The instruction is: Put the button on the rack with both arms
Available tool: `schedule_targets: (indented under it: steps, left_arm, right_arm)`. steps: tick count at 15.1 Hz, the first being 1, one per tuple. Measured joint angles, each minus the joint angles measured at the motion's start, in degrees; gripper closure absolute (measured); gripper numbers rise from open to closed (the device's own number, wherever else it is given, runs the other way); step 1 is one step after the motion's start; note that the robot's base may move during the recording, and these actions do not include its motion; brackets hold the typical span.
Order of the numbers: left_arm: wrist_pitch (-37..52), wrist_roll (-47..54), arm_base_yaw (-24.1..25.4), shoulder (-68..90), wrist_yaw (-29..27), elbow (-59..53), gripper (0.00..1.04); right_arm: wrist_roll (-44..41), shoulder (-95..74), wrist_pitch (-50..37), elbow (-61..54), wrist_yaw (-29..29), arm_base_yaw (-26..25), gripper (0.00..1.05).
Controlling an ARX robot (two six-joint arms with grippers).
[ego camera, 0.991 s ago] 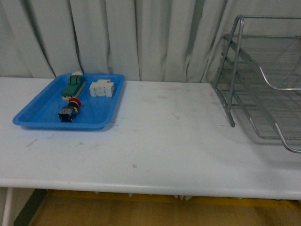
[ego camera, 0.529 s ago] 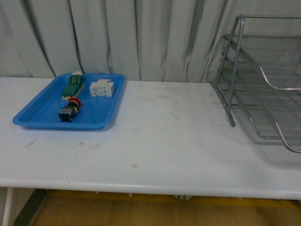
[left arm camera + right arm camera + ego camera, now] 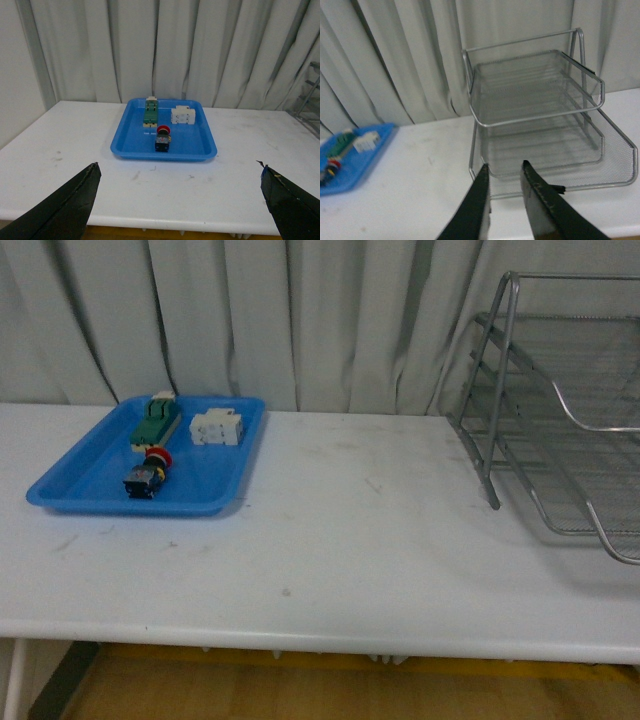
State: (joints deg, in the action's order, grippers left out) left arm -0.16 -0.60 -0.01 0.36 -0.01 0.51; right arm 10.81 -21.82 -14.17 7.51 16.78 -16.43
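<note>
The button (image 3: 148, 473) lies in the blue tray (image 3: 90, 490) at the table's left, red cap toward the curtain; it also shows in the left wrist view as the button (image 3: 162, 139) and faintly in the right wrist view as the button (image 3: 330, 165). The silver wire rack (image 3: 560, 410) stands at the right, seen again as the rack (image 3: 540, 115). My left gripper (image 3: 180, 167) hangs open well short of the tray, nothing between its fingers. My right gripper (image 3: 504, 167) is partly closed and empty, a little way before the rack's lowest tier. Neither arm appears in the front view.
A green-and-white block (image 3: 157, 420) and white terminal blocks (image 3: 217, 427) share the blue tray. A pale curtain (image 3: 300, 320) hangs behind the white table (image 3: 360, 530). The table's front edge runs near both grippers.
</note>
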Motion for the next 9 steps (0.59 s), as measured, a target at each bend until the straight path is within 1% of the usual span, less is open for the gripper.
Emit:
schedule_targets:
  steps: [1,2,5,6,7,8,9]
  left_arm:
    - [0.0,-0.02,0.0,0.0,0.0,0.0,0.07]
    - [-0.02,0.0,0.0,0.0,0.0,0.0,0.07]
    - [0.0,-0.02,0.0,0.0,0.0,0.0,0.07]
    - [0.0,0.0,0.0,0.0,0.02,0.0,0.07]
    - [-0.02,0.0,0.0,0.0,-0.02,0.0,0.07]
    - [0.0,-0.02,0.0,0.0,0.02,0.0,0.07]
    - [0.0,-0.02,0.0,0.0,0.0,0.0,0.07]
  right_arm:
    - [-5.07,2.67,1.75,-2.12,-2.38,2.25,0.9]
    - [-7.72,4.24,2.32,-2.84,-4.44,4.22,1.03]
    - [-9.86,8.02,3.93,-3.87,-8.57,8.35,1.03]
    - [-10.21,9.2,5.27,-4.48,-12.35,10.97,1.03]
    - [-10.34,10.47,5.6,-4.92,-15.76,15.93,1.03]
    - [-10.47,11.23,5.79,-5.01,-15.82,16.72,1.03]
    - [-10.45,14.4,11.21,-4.94,-16.94,16.35,1.03]
